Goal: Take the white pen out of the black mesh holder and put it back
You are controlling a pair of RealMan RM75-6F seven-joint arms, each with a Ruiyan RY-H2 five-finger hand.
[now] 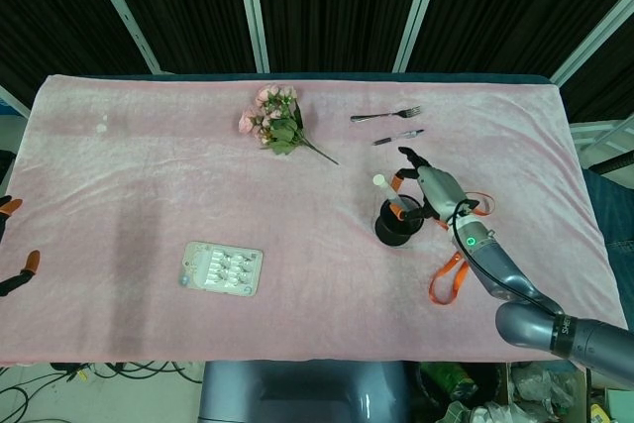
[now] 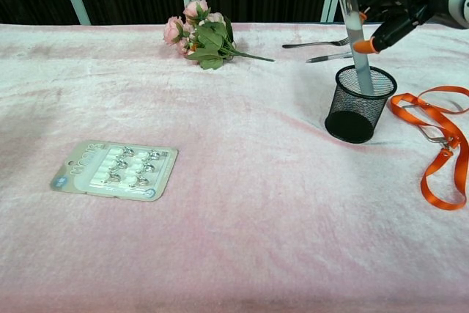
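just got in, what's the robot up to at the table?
The right hand pinches the white pen and holds it nearly upright, its lower end still inside the black mesh holder. So the pen is partly raised, not yet clear of the rim. The left hand sits idle at the table's far left edge, holding nothing. A flower bunch, a fork, an orange lanyard and a blister card lie untouched on the pink cloth.

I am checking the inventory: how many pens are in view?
2: the white pen, held by the right hand over the black mesh holder; another pen beside the fork.
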